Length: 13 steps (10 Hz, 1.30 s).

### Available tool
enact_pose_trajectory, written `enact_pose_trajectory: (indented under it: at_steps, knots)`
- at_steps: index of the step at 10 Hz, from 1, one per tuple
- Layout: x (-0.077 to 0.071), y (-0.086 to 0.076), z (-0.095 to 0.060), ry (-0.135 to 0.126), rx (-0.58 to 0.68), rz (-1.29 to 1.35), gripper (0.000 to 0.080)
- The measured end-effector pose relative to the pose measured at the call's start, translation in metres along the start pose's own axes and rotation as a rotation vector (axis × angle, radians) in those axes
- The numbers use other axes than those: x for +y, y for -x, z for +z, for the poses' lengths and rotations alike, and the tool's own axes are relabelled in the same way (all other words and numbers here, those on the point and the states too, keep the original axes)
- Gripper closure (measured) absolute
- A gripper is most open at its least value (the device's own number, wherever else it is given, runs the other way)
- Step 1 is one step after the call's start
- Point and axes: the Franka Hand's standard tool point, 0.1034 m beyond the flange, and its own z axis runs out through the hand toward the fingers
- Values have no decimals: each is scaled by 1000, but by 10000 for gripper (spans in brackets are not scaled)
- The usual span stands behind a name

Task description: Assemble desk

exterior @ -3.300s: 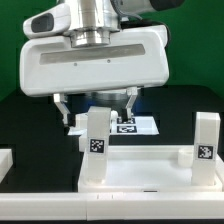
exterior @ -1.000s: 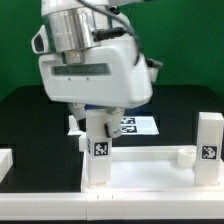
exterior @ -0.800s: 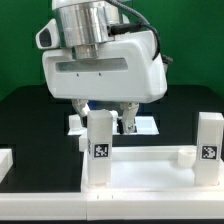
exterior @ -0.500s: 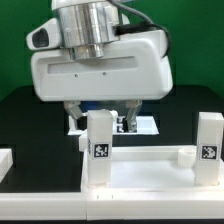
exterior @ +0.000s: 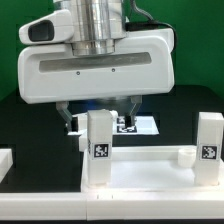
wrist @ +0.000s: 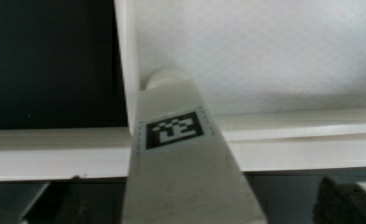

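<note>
Black table point(exterior: 20, 120) with white desk panel point(exterior: 150, 172) near marker board point(exterior: 148, 126)

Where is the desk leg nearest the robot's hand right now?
In the exterior view's left half, the leg stands upright at the panel's corner, just below the open hand, with the marker board behind it.

White legs point(exterior: 98, 132) bear black-and-white checked tags point(exterior: 98, 149); the panel point(exterior: 140, 172) is white too. The table point(exterior: 30, 120) is black (backdrop point(exterior: 200, 50) green).
</note>
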Motion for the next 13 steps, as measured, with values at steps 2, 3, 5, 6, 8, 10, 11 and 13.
enact_pose_trajectory:
  at_steps: [2,3,5,6,8,10,11,13]
  knots:
    - [1,0,0,1,1,99,509]
    - [3,0,0,4,6,228,508]
    - [3,0,1,11,11,491,508]
    - [1,2,2,15,11,719,509]
    - [-4,3,2,19,7,1008,510]
    - [-5,3,2,8,5,1111,510]
    - [-4,2,1,-17,-2,1252,510]
    - [1,1,0,-71,-23,1502,510]
